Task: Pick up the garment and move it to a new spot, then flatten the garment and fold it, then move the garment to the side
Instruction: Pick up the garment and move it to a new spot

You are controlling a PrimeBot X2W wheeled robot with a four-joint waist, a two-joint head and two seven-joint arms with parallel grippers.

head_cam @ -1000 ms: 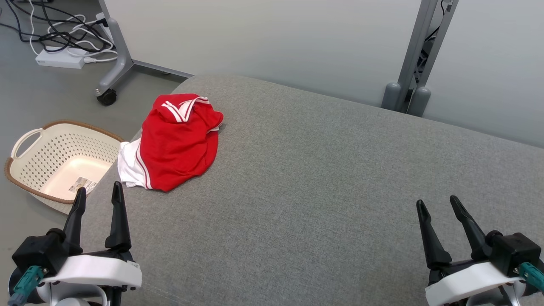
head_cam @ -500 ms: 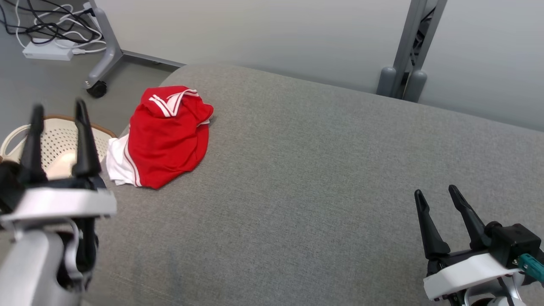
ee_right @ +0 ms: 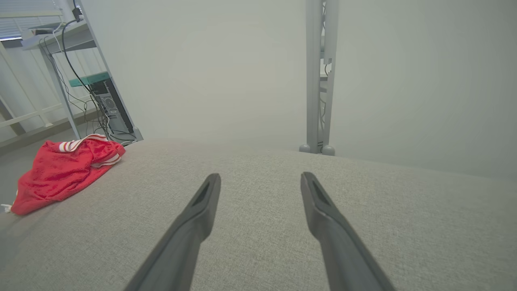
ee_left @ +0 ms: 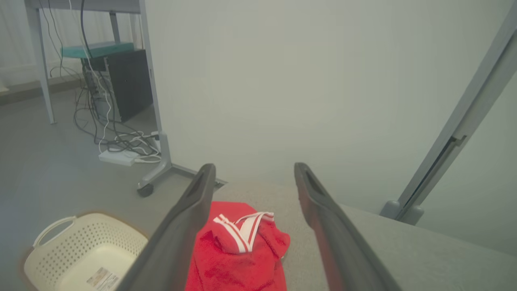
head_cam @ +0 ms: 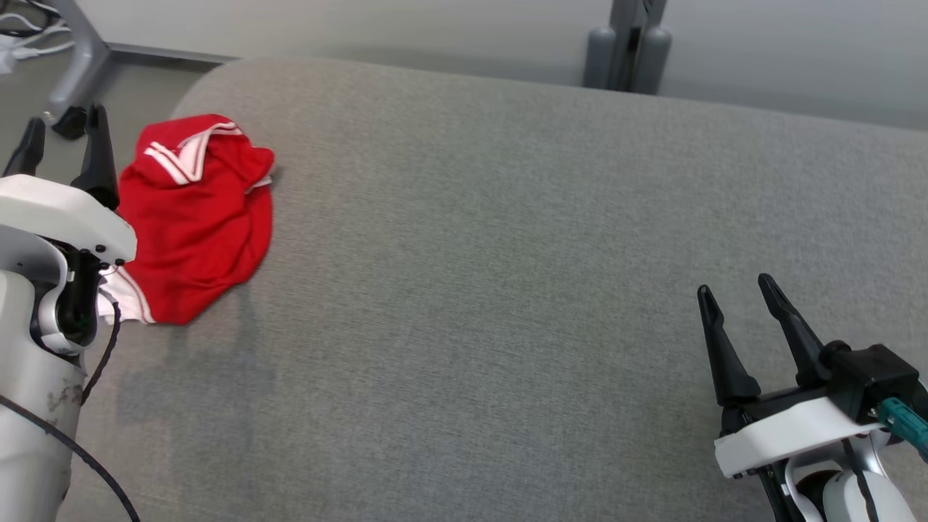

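Note:
A crumpled red garment (head_cam: 196, 217) with white striped trim lies at the far left end of the grey cushioned surface (head_cam: 507, 254). It also appears in the left wrist view as the garment (ee_left: 238, 250) and in the right wrist view as the garment (ee_right: 64, 169). My left gripper (head_cam: 64, 138) is open, raised just left of the garment, its white wrist covering the garment's lower left edge. My right gripper (head_cam: 736, 315) stands open at the lower right, far from the garment, with nothing between its fingers.
A cream perforated basket (ee_left: 85, 254) sits on the floor left of the surface. A wheeled grey stand leg (head_cam: 72, 80), cables and a power strip (ee_left: 119, 155) lie beyond it. A grey post (head_cam: 627, 43) stands behind the surface against the pale wall.
The head camera has swung, shifting the scene left and up. My left gripper has risen and moved forward to beside the garment. The right gripper has barely moved.

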